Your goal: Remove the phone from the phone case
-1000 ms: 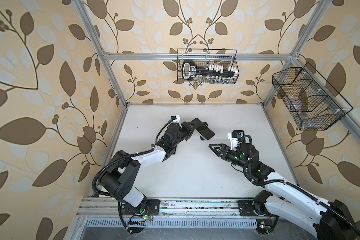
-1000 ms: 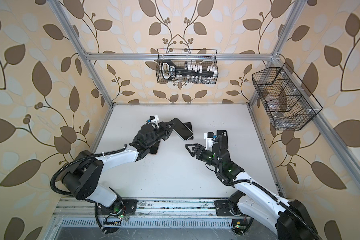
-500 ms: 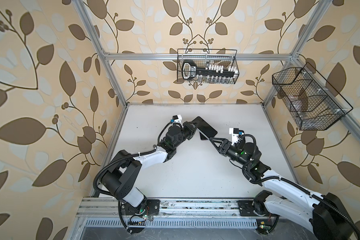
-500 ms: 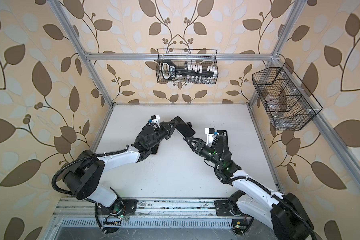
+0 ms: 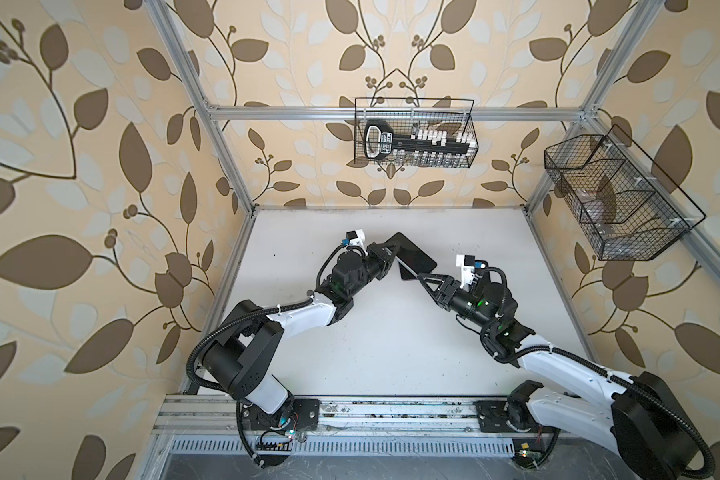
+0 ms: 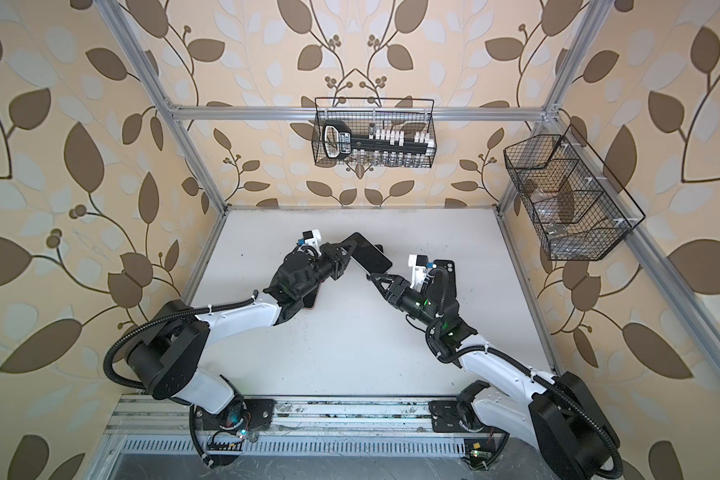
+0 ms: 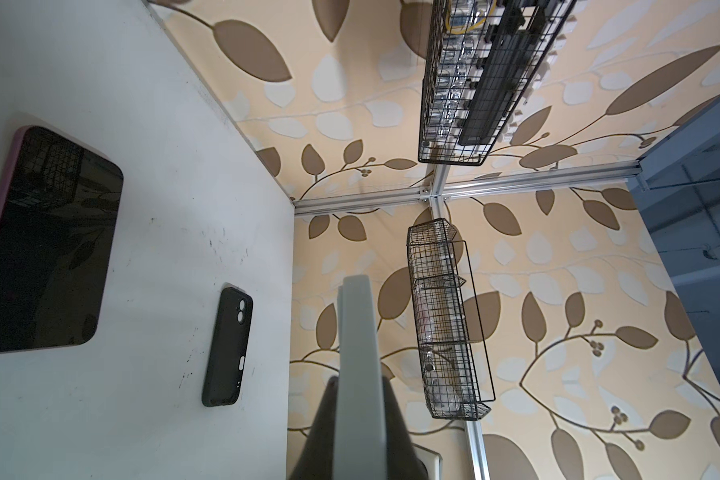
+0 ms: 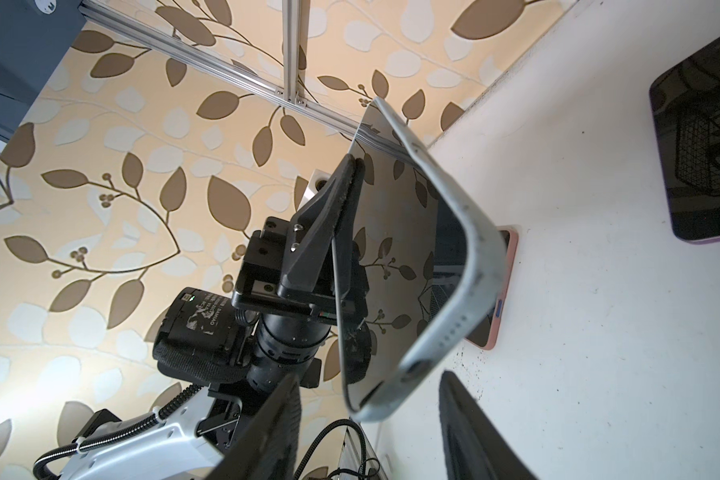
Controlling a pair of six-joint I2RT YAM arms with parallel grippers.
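Left fingers [image 8: 325, 224] clamp the cased phone [image 8: 391, 257] above the bench [image 8: 599, 332], seemingly offering its free end to the parted right fingers [image 8: 479, 440] for peeling off the grey phone case [image 8: 472, 270].

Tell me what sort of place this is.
Most likely a robot test cell in a lab, not a home: an aluminium frame lined with leaf wallpaper boxes in a white table, and a left arm and right arm are mounted on a rail at its front edge.

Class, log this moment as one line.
left gripper: shut on phone | right gripper: open, around phone's free end | phone: lifted, in case
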